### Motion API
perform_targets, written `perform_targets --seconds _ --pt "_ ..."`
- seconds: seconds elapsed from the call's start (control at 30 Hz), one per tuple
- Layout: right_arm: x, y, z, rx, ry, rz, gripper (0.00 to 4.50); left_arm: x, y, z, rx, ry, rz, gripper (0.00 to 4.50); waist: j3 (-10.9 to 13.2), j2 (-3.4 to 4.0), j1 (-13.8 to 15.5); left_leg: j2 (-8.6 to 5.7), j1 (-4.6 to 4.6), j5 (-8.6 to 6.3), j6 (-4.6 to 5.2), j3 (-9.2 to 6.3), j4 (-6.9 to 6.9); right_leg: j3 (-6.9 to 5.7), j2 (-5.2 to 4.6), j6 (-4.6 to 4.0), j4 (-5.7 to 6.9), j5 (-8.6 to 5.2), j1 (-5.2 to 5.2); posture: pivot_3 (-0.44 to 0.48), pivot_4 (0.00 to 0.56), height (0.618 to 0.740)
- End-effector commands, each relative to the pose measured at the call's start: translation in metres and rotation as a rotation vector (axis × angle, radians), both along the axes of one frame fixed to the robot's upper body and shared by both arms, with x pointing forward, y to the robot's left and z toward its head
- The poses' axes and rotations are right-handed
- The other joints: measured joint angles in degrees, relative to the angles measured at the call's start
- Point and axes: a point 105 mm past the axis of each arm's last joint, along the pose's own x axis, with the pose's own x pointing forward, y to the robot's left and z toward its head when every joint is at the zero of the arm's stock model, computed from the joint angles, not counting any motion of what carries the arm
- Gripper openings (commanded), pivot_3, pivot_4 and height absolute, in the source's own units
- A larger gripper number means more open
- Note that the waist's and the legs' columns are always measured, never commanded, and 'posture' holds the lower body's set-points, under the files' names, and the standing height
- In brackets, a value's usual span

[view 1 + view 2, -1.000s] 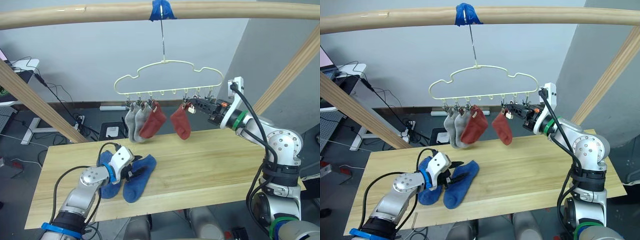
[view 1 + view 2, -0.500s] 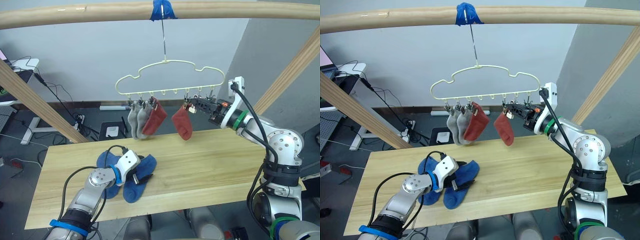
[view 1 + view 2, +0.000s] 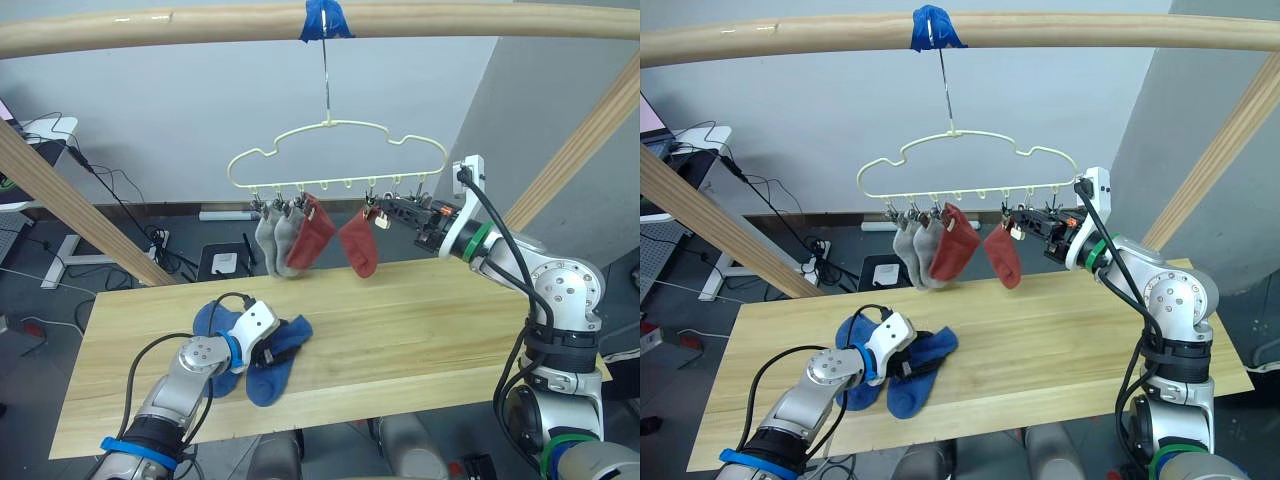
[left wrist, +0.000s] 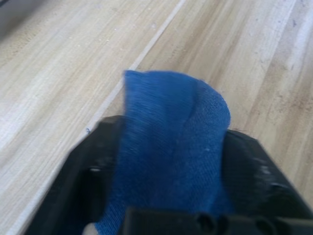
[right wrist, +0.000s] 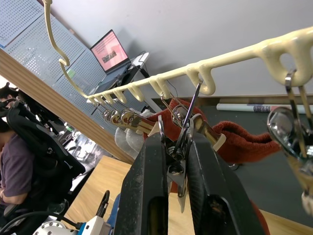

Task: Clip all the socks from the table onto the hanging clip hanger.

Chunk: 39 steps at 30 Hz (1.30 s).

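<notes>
My left fingers [image 4: 88, 176] are still open around a blue sock [image 4: 171, 147], closing, its knit between the two black pads, down on the table [image 3: 420, 320] below the clip hanger [image 3: 335, 160]. My left gripper [image 3: 272, 352] lies low over the plank with that sock's cuff end pointing out past it. A second blue sock [image 3: 212, 325] lies flat just beside that one, on the side away from my right arm, a narrow gap between the two. My right fingers [image 5: 146, 196] are pressed together around a metal clip [image 5: 182, 147] of the hanger, with the clip's wire loop rising from between them to one of the cream hooks. My right gripper [image 3: 392, 210] is up at the hanger's lower row, near its end on my right-arm side. Just beside that clip a red sock [image 3: 358, 243] hangs from the row, apart from the table. Further along the row toward the other end hang another red sock [image 3: 308, 233] and two light grey socks [image 3: 272, 240], the three touching one another. The hanger's hook goes up to a round wooden rail [image 3: 150, 28], where blue tape [image 3: 324, 18] wraps the rail.
</notes>
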Motion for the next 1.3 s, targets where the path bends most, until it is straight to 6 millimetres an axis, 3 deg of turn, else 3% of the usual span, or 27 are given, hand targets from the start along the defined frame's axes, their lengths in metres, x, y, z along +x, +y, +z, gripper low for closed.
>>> perform_targets --seconds 0.03,0.23,0.43,0.63,0.73,0.77,0.87,1.03,1.3 --pt "-0.004 0.000 0.012 0.013 -0.058 0.002 0.18 0.000 -0.003 0.006 -0.025 -0.010 -0.009 1.79 0.00 0.00 0.00 0.00 0.00 0.00 0.00 0.00 0.00 0.00 0.00 0.00 0.00 0.00 0.00 -0.164 0.211 0.740" --pt "-0.004 0.000 0.012 0.010 -0.060 0.003 0.18 0.001 -0.006 0.011 -0.039 -0.036 -0.022 0.01 0.00 0.00 0.01 0.00 0.00 0.00 0.00 0.00 0.00 0.00 0.00 -0.01 0.00 0.01 0.00 -0.164 0.215 0.740" --pt "-0.003 -0.001 0.013 0.008 -0.059 0.004 0.18 0.007 -0.021 0.039 -0.110 -0.136 -0.075 0.01 0.00 0.00 0.11 0.00 -0.01 0.00 0.00 -0.01 0.00 0.00 -0.01 -0.10 0.00 0.06 0.00 -0.158 0.219 0.740" --pt "-0.003 -0.003 0.014 0.008 -0.048 0.012 0.18 0.003 -0.046 0.084 -0.222 -0.318 -0.204 0.01 0.00 0.00 0.14 0.00 -0.01 0.00 0.00 0.01 0.00 0.00 -0.01 -0.23 -0.01 0.14 0.00 -0.154 0.222 0.740" --pt "-0.006 -0.005 0.018 0.040 -0.006 0.043 0.18 -0.001 -0.064 0.122 -0.276 -0.516 -0.326 0.01 0.00 0.00 0.15 0.00 -0.01 0.00 0.00 0.00 0.00 0.00 0.00 -0.23 0.00 0.14 0.00 -0.155 0.224 0.740" --pt "-0.011 -0.004 0.021 0.075 0.022 0.087 0.18 0.000 -0.073 0.140 -0.328 -0.592 -0.345 0.01 0.02 0.02 0.23 0.00 -0.01 0.00 0.00 0.00 0.00 0.01 0.00 -0.24 -0.01 0.15 0.00 -0.159 0.224 0.740" --pt "-0.020 -0.003 0.028 0.129 0.070 0.170 0.18 0.004 -0.087 0.170 -0.412 -0.726 -0.340 0.01 0.02 0.00 0.42 -0.02 -0.10 0.00 0.00 0.00 0.10 0.01 -0.01 -0.19 -0.06 0.23 0.03 -0.159 0.224 0.740" --pt "-0.025 0.000 0.030 0.171 0.108 0.198 0.18 0.010 -0.095 0.182 -0.476 -0.742 -0.304 0.01 0.03 0.02 -0.45 -0.02 -0.07 -0.03 0.05 0.11 0.06 0.13 0.01 -0.19 -0.10 0.24 0.03 -0.168 0.223 0.740" --pt "-0.025 0.002 0.036 0.245 0.144 0.189 0.18 0.013 -0.096 0.183 -0.494 -0.695 -0.287 0.01 0.03 0.03 -0.70 -0.02 -0.08 -0.03 0.08 0.11 0.10 0.13 0.03 -0.13 -0.09 0.21 0.02 -0.169 0.221 0.740"
